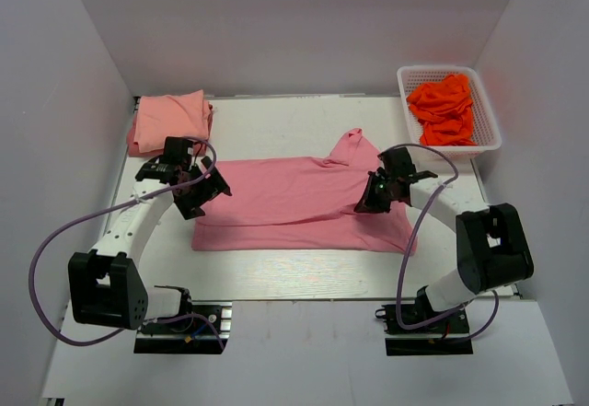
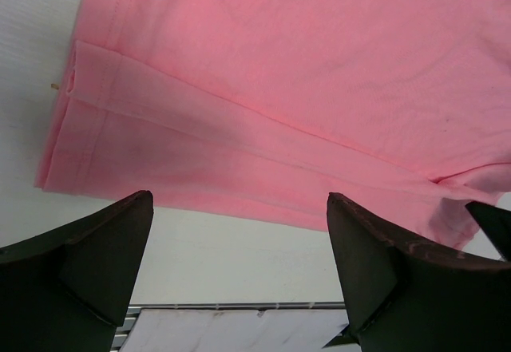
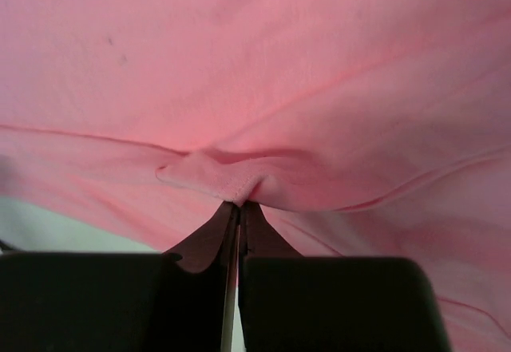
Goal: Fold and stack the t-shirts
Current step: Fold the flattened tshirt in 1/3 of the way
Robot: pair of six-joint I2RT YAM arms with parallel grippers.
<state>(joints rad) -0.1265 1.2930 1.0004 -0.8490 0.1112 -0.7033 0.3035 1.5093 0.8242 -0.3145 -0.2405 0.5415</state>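
1. At least three pink t-shirts are in view. The rose pink t-shirt (image 1: 294,205) lies spread across the middle of the table (image 1: 276,272). Its long body runs left to right, and one sleeve points toward the far side near its right end. A lengthwise fold shows along its near part.
2. The salmon pink t-shirt (image 1: 170,119) sits folded on top of a darker pink one at the far left corner of the table. It lies apart from the rose one.
3. The right tool (image 3: 238,204) has its two fingers pressed together on a small pinched ridge of the rose pink t-shirt. This is at the shirt's right part, below the sleeve.
4. The left tool (image 2: 239,199) is spread wide with nothing between its two fingers. It is at the shirt's left end, and in the wrist view the hemmed edge lies just beyond the fingertips. It does not touch the cloth.
5. One white basket (image 1: 405,79) stands at the far right corner. It holds a heap of orange cloth (image 1: 444,107), and the pieces cannot be counted.
6. One purple cable (image 1: 41,259) loops from each of the two arms.
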